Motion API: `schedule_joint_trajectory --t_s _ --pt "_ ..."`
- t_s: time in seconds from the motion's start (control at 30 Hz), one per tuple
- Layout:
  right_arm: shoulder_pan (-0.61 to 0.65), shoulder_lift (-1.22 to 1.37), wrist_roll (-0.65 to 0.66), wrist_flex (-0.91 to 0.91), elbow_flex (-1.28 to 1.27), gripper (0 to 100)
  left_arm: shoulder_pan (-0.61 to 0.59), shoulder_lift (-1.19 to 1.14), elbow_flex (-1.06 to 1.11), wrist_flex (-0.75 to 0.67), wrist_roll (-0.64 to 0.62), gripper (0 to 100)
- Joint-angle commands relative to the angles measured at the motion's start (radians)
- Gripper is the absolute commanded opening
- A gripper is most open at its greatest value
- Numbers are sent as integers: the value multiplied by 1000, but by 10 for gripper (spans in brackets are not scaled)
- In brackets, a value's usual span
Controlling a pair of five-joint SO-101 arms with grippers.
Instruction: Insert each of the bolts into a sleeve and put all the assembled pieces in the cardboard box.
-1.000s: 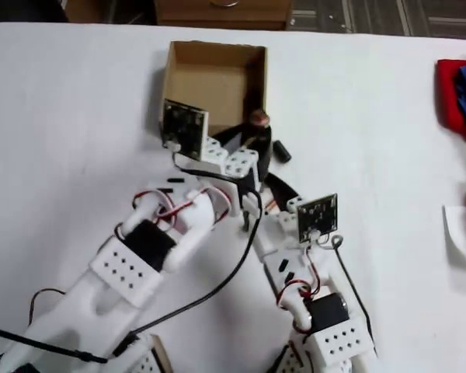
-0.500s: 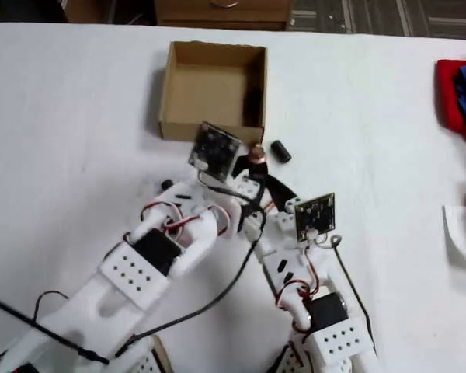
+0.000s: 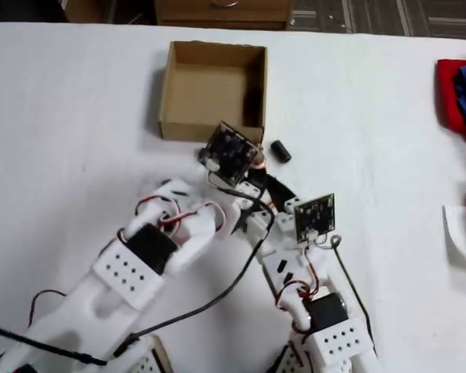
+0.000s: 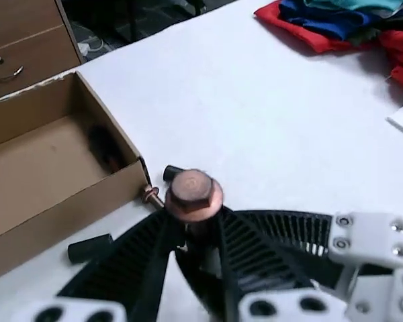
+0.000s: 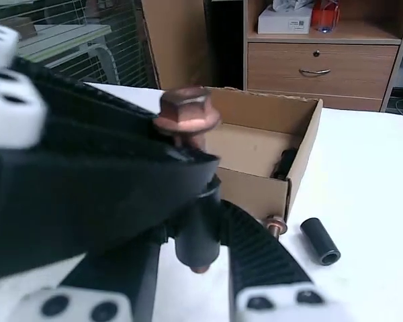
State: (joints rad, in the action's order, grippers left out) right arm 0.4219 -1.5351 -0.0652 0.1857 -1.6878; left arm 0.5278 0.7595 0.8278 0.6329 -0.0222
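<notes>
White table (image 3: 78,116), toward far edge by cardboard box (image 3: 186,128): left gripper (image 4: 191,231) clamped on bolt (image 4: 193,191), right gripper (image 5: 200,258) clamped on sleeve (image 5: 198,238), pair seemingly joined, unboxed; dark piece (image 5: 285,161) boxed; loose bolt (image 5: 275,226), loose sleeve (image 5: 320,240) evidently remaining.

No legible writing or numbers.
A white carton (image 5: 285,20) on a shelf well behind the cardboard box (image 5: 252,191) carries a small dark printed patch, too small to make out.
</notes>
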Motion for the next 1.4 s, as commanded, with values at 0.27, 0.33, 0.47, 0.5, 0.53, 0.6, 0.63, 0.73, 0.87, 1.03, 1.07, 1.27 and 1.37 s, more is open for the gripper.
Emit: schedule_joint_trajectory --t_s 0.27,0.33,0.47,0.5,0.53,0.6,0.63,0.73,0.87,1.03,1.07,1.27,1.37 --pt "-13 -22 -6 1 -9 22 -66 12 -298 377 2 156" --pt "-24 -22 -6 21 -9 22 -120 12 -371 436 2 140" --pt "-94 -22 -6 35 9 23 -270 12 -512 615 -2 74" --pt "-119 -22 -6 35 28 23 -307 12 -519 671 2 48" --pt "-143 -22 -6 35 57 23 -347 12 -518 724 3 29" --pt "-186 -13 9 35 133 23 -437 8 -499 798 37 33" --pt "-196 5 40 35 181 23 -483 6 -475 816 89 46" --pt "-171 145 126 35 341 22 -606 8 -374 784 285 80" --pt "-156 493 135 53 615 22 -723 12 -254 637 364 69" --pt "-140 1004 135 305 1097 22 -778 5 -111 519 350 68" --pt "-136 1109 135 367 1211 22 -783 5 -81 493 362 68" --pt "-131 1724 44 768 1975 22 -855 5 88 325 371 65" --pt "-133 2002 21 929 2400 22 -890 5 165 233 371 68"
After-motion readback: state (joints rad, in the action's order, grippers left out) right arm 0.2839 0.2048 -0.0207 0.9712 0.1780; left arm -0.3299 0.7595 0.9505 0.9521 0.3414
